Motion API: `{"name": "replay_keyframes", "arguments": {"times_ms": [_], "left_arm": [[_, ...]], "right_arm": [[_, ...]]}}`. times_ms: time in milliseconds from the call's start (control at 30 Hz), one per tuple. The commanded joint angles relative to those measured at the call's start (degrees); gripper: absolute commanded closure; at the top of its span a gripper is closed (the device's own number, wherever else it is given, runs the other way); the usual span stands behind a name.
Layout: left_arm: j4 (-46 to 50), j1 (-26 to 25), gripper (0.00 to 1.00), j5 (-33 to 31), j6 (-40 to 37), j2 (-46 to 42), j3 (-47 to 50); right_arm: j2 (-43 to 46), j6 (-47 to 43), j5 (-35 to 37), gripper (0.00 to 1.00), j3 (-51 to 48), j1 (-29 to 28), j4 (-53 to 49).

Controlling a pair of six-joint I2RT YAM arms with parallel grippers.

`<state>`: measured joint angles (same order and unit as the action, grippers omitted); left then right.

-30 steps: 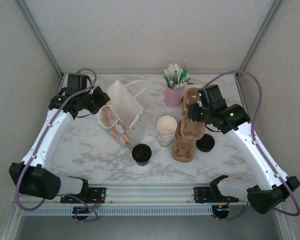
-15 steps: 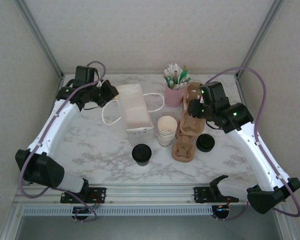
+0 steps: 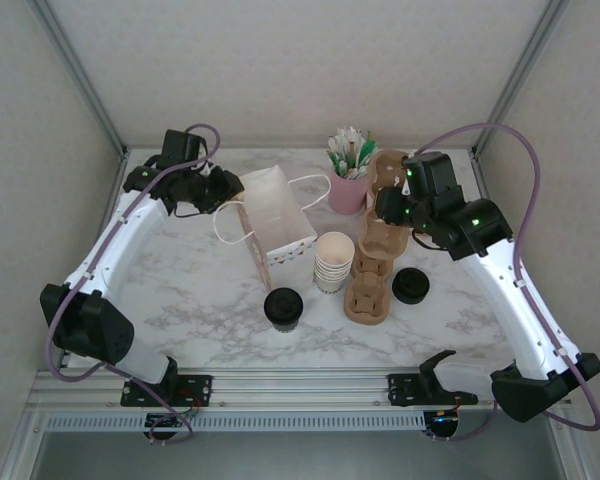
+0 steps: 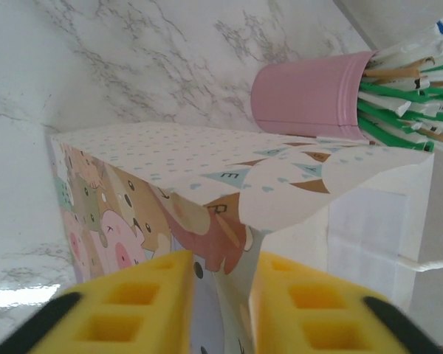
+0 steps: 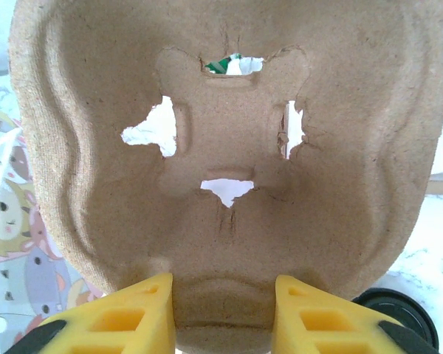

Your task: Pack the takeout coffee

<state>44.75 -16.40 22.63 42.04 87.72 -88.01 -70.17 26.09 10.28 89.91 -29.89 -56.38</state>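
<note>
The left gripper (image 4: 220,291) has let go of a folded edge of the printed paper bag (image 4: 207,184). Its yellow fingers (image 4: 151,295) are standing narrowly apart, with paper filling the gap. Just beyond the bag, a pink cup (image 4: 303,96) of stirrers is sitting, with bare marble table (image 4: 170,59) lying to its left.

The right gripper (image 5: 223,302) is clamping the lower rim of a pulp carrier (image 5: 221,147), whose face is blocking most of the room ahead. A loose black lid (image 5: 395,310) is lying just below and right of that gripper.

The lidded takeout coffee (image 3: 282,308) is standing well apart from both grippers, back toward the arm bases. It is sitting just beside the cup stack (image 3: 333,262), with open table stretching to the near edge.
</note>
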Motion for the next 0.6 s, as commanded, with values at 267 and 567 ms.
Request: {"name": "replay_keyframes", "arguments": {"times_ms": [267, 567], "left_arm": [[3.8, -0.4, 0.28, -5.1, -0.2, -2.6, -3.1], [3.4, -0.4, 0.09, -9.3, 0.8, -6.9, -2.2]], "right_arm": [[-4.1, -0.3, -3.7, 0.69, 12.1, -2.6, 2.3], [-10.6, -0.5, -3.3, 0.70, 20.6, -12.2, 5.6]]}}
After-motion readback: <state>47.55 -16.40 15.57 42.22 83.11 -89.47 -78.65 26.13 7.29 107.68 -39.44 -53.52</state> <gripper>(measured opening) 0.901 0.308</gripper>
